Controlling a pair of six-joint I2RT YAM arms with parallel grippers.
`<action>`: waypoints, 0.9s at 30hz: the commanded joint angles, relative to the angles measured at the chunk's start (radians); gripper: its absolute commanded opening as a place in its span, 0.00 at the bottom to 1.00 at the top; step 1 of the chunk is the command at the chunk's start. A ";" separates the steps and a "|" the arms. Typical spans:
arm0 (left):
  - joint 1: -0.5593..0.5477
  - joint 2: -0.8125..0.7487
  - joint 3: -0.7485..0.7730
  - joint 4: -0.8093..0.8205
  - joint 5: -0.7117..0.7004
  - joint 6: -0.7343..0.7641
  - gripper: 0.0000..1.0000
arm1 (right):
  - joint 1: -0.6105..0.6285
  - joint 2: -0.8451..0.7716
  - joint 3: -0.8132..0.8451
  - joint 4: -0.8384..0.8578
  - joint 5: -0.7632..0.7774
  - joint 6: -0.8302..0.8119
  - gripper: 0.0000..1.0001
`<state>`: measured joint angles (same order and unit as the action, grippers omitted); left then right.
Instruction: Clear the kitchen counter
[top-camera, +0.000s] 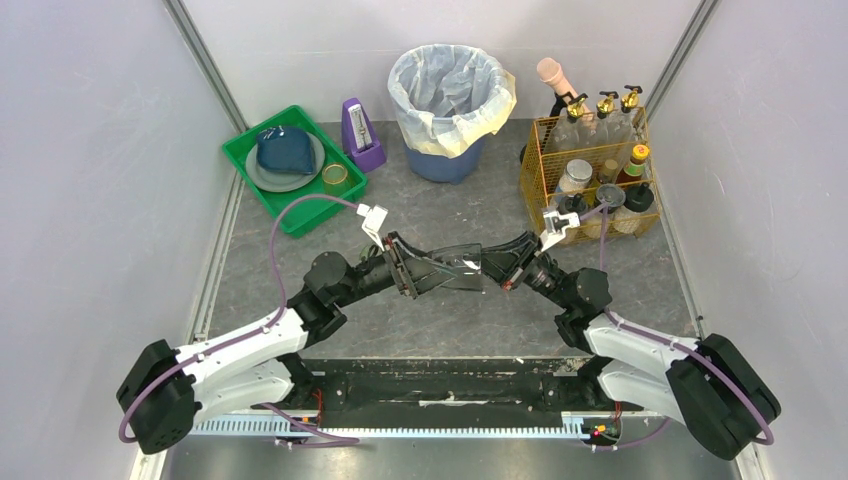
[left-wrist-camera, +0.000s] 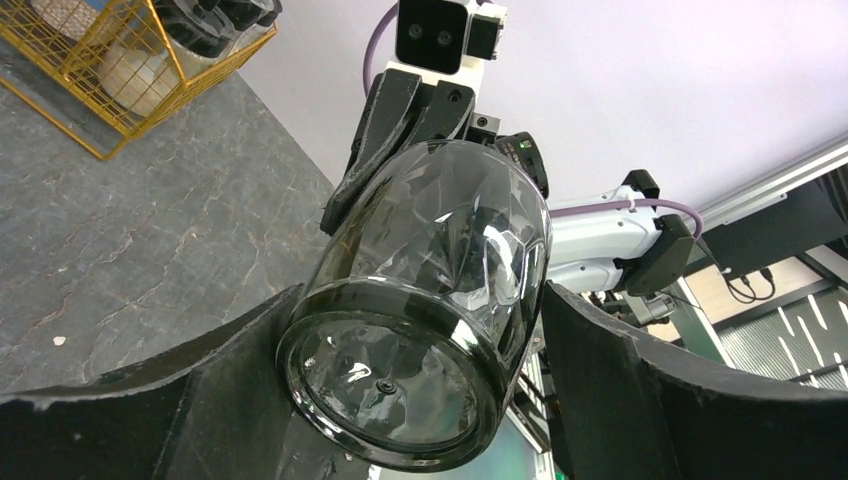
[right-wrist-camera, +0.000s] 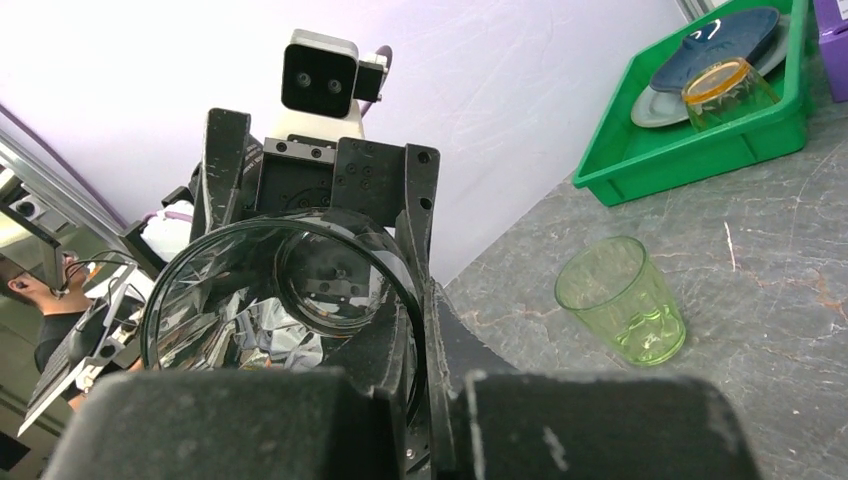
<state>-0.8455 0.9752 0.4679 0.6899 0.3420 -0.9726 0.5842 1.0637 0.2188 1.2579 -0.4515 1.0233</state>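
Pinching the rim of a glass (left-wrist-camera: 430, 300), the right fingers (right-wrist-camera: 560, 430) hold it above the tabletop (top-camera: 450, 210). The left fingers (left-wrist-camera: 650, 380) stand wide around its base at nine o'clock.

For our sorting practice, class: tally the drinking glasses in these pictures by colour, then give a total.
smoky dark glass: 1
pale green glass: 1
amber glass: 1
Total: 3
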 joint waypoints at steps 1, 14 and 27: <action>-0.009 -0.003 0.017 0.063 -0.010 -0.005 0.84 | -0.006 0.010 0.037 0.103 -0.006 0.018 0.00; -0.009 -0.193 0.064 -0.308 -0.241 0.184 0.14 | -0.052 0.019 -0.013 0.101 -0.041 -0.001 0.43; 0.001 -0.199 0.417 -1.081 -0.666 0.443 0.08 | -0.182 -0.004 -0.106 -0.049 -0.045 -0.159 0.94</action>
<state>-0.8562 0.7589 0.7467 -0.1333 -0.1417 -0.6727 0.4191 1.0828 0.1341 1.2675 -0.4984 0.9665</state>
